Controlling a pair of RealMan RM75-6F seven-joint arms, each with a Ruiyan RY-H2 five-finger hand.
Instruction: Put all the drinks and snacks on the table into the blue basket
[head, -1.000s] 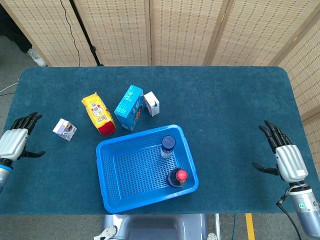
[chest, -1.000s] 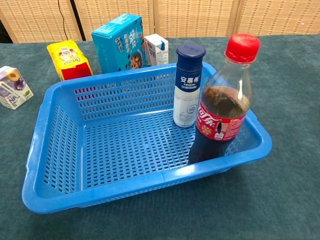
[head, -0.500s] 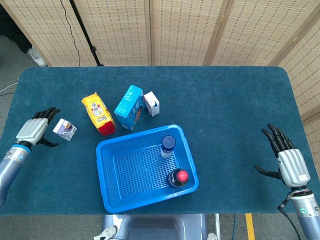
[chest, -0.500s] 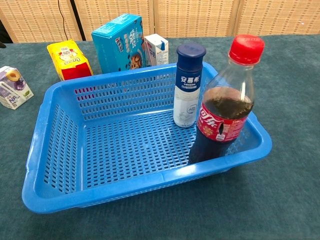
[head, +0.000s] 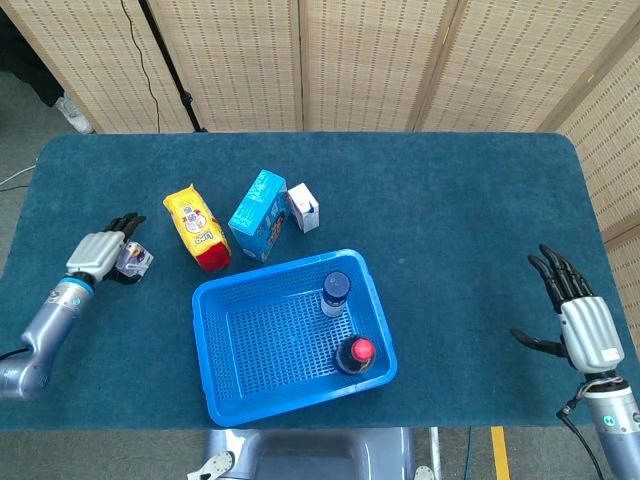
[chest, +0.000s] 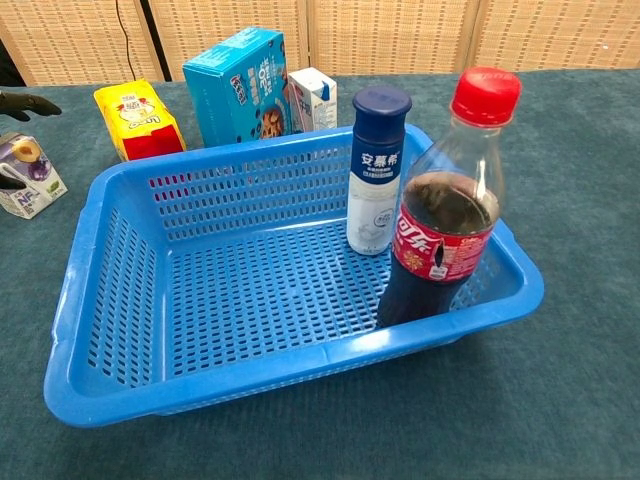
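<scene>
The blue basket (head: 268, 345) (chest: 240, 290) sits near the table's front and holds a cola bottle (head: 357, 354) (chest: 440, 235) and a white bottle with a dark blue cap (head: 336, 291) (chest: 377, 175). Behind it lie a yellow snack bag (head: 197, 227) (chest: 137, 120), a blue cookie box (head: 258, 215) (chest: 236, 85) and a small white carton (head: 303, 207) (chest: 315, 96). A small purple carton (head: 137, 261) (chest: 30, 178) lies at the left. My left hand (head: 103, 254) (chest: 22, 102) is at this carton, fingers behind it, thumb beside it. My right hand (head: 582, 322) hovers open at the far right.
Woven folding screens stand behind the table. The teal tabletop (head: 470, 210) stretches bare between the basket and my right hand. A chair back (head: 320, 455) shows below the front edge.
My left hand has moved right across the table to the purple carton, its fingers now behind it. My right hand has barely moved. The items have not moved.
</scene>
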